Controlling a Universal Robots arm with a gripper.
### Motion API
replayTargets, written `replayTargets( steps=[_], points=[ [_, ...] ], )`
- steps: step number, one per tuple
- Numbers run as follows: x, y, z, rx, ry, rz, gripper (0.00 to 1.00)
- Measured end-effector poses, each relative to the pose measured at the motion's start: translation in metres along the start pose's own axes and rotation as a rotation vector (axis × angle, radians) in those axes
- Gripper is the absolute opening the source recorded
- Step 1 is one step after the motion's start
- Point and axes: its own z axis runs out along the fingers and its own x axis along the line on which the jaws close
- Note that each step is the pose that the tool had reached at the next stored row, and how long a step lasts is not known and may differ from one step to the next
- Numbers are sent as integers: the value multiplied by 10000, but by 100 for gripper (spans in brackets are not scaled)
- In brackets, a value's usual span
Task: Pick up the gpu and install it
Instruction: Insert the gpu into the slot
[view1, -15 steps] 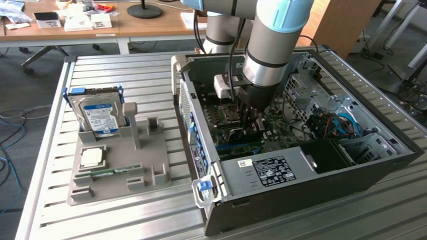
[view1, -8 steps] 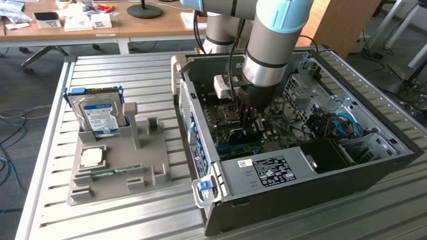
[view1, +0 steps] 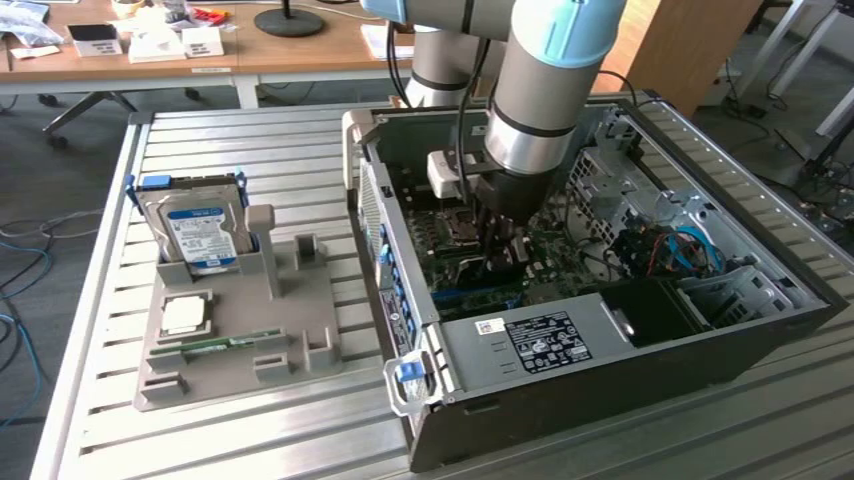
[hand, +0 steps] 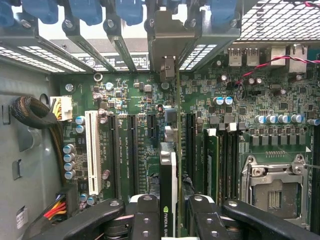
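Observation:
In the wrist view the gpu (hand: 169, 167) is seen edge-on, a thin dark card with a green-lettered label near the fingers. Its silver bracket (hand: 167, 35) reaches up into the case's rear slot openings. My gripper (hand: 169, 217) is shut on the card, one black finger (hand: 142, 215) on each side. The card stands upright over the green motherboard (hand: 130, 100), between the black expansion slots (hand: 132, 150) and the memory slots. Whether its edge sits in a slot I cannot tell. In the exterior view my gripper (view1: 497, 250) reaches down inside the open computer case (view1: 601, 385).
A grey parts holder (view1: 240, 345) on the exterior view's left carries a blue-labelled hard drive (view1: 200, 230), a processor chip (view1: 184, 315) and a green memory stick (view1: 214, 345). Inside the case are a power supply (view1: 534, 340), a white slot (hand: 92, 150), cable bundles (hand: 35, 112) and the processor socket (hand: 272, 185).

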Motion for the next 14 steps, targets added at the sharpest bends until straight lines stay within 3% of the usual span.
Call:
replayTargets(
  steps=[14],
  points=[
    [2,15,17,-2,3,0,27]
  ],
)
